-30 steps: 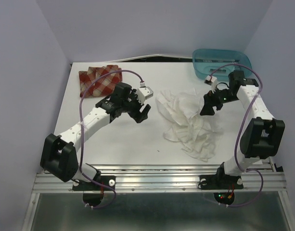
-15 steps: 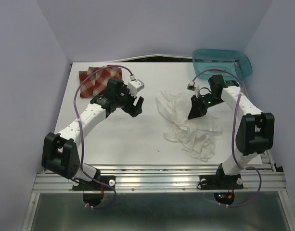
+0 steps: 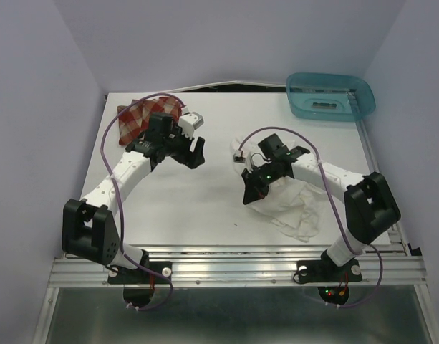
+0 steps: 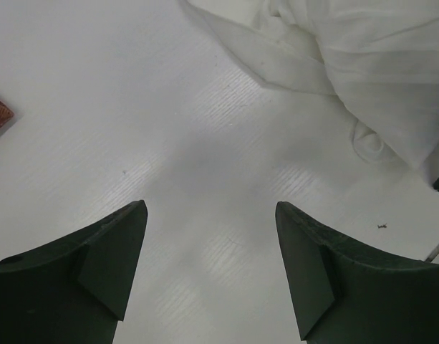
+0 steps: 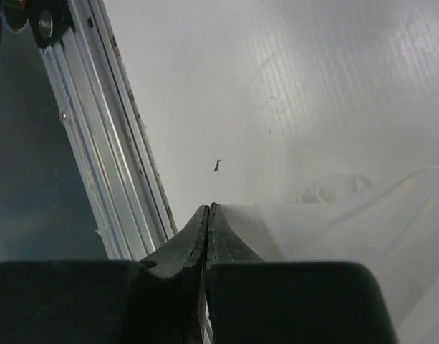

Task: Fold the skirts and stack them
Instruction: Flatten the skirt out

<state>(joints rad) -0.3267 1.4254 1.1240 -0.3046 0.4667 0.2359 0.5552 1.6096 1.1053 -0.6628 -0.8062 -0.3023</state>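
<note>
Plenty of bare room on the white table (image 3: 183, 208) between the two arms and toward the near edge, ending there at the aluminium rail (image 3: 233, 261). Shut in by lilac walls (image 3: 33, 107) at left, right and back.

At the far left corner, the plaid skirt (image 3: 133, 118), lying flat, partly under the left arm. Right of centre, the white skirt (image 3: 298, 204), crumpled in a loose heap, well apart from the plaid one. At the far right corner, a teal basket (image 3: 330, 97), well apart from both grippers.

Over bare tabletop near the plaid skirt, the left gripper (image 3: 196, 150): spread wide, nothing between the fingers (image 4: 108, 251). At the left-hand edge of the white heap, the right gripper (image 3: 249, 195): pressed fully together, tips a little above the table, cloth edge lying right against them in the wrist view. Cannot tell whether any fold is pinched between.

From above, part of the white skirt hidden under the right arm; hem and waistband not to be made out. In the left wrist view, only a red corner of the plaid skirt, cut off at the frame's left edge.
</note>
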